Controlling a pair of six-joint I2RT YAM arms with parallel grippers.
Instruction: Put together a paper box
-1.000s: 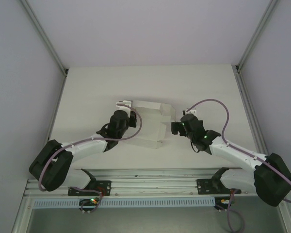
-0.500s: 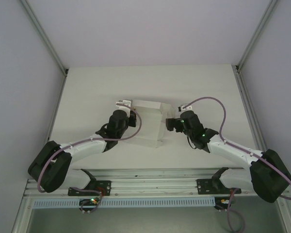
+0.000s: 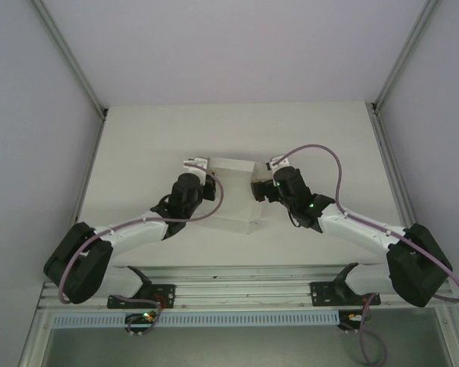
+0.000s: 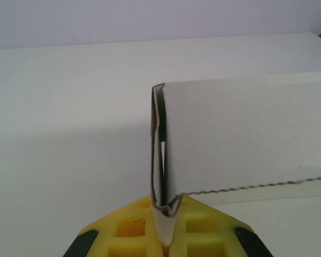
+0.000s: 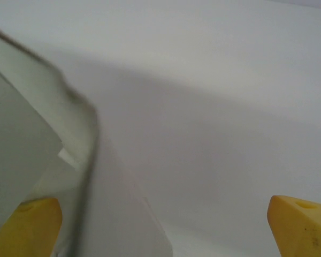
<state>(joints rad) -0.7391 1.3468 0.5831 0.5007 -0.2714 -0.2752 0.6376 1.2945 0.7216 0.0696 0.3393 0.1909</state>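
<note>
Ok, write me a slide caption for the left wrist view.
Left jaws shut on a doubled card edge of the paper box, with the white table behind.

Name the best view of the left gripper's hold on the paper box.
Left wrist: up close, the left gripper pinches the paper box by its edge. Top external shows it small, grip hidden; right wrist, a blurred flap.

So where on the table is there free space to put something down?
The far strip of the table, between the paper box and the back wall, is bare, as are both far corners. The middle is crowded: left gripper and right gripper flank the box.
</note>
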